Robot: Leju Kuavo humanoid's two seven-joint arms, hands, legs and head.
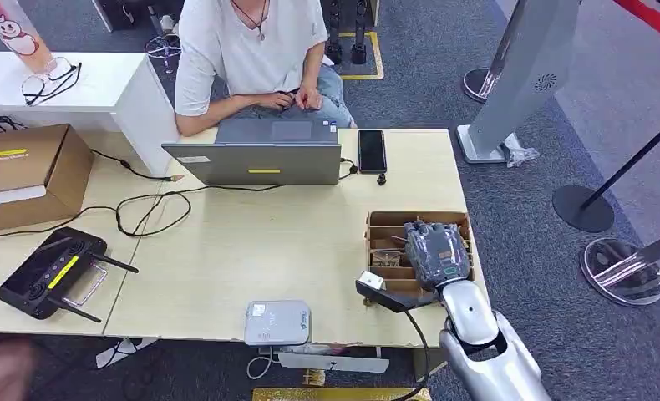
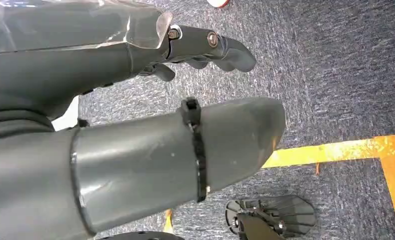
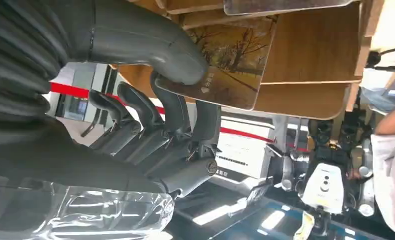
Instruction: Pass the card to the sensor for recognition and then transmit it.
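My right hand reaches over a wooden compartment box at the table's right side. In the right wrist view, the thumb and fingers pinch a card printed with a picture of trees, close against the box's wooden dividers. A small grey-white sensor unit lies at the table's front edge, left of that hand. My left hand hangs over grey carpet, holding nothing, with its fingers apart from the thumb.
A person sits at the far side behind a laptop, with a black phone beside it. A cardboard box, a black device with antennas and loose cables lie on the left. Stanchion bases stand right of the table.
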